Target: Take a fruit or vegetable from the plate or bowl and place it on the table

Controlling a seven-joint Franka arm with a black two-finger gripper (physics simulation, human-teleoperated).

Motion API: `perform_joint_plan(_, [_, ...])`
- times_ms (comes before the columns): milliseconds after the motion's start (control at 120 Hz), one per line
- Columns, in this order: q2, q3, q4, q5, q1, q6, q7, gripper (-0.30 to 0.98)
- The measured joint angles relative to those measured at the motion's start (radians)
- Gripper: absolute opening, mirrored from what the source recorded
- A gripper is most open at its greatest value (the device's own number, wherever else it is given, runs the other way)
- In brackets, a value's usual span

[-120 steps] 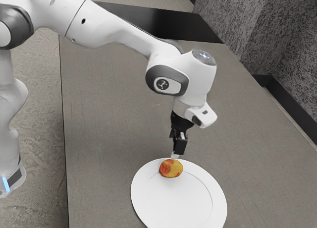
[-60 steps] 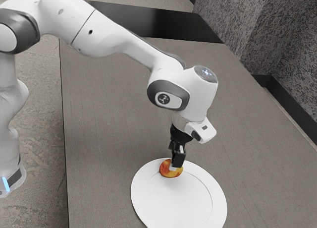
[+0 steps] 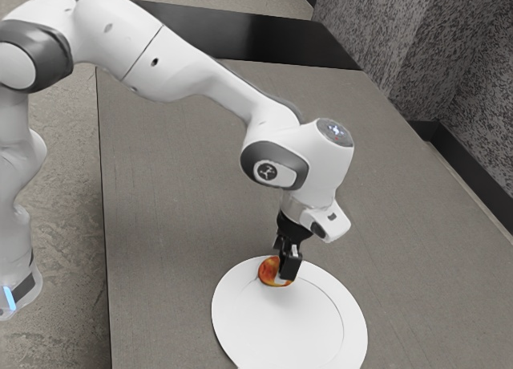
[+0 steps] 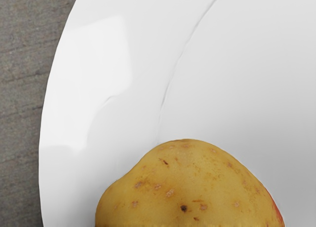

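Note:
My gripper point(image 3: 282, 275) is down at the fruit, a round red and yellow one point(image 3: 268, 271), on the plate point(image 3: 280, 329). One black finger with a pale tip stands in front of the fruit's side toward the exterior view's right; the other finger's lower part is hidden. The gripper looks open. In the wrist view the fruit point(image 4: 187, 187) is close under my hand, yellow with brown specks and a red edge, near the white plate's point(image 4: 74, 103) rim.
The grey table point(image 3: 184, 168) extends around the plate. A black strip point(image 3: 240, 36) runs along its far end, and a dark textured wall stands at the exterior view's right.
My hand has come down from above the fruit to beside it, its finger now overlapping the fruit in the exterior view. The fruit and plate have stayed in place.

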Motion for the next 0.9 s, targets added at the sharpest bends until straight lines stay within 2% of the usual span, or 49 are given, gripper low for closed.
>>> perform_joint_plan(200, [0.015,0.0,0.0,-0.002,0.003,0.005,0.001,0.65])
perform_joint_plan(333, [0.012,0.0,0.0,-0.002,0.003,0.006,0.002,0.39])
perform_joint_plan(383, [0.007,0.0,0.0,-0.001,0.002,0.006,0.002,0.33])
perform_joint_plan(608, [-0.036,0.018,0.021,0.006,-0.016,0.006,0.005,0.26])
perform_joint_plan(900, [-0.017,0.137,0.156,0.019,0.007,-0.006,0.048,0.22])
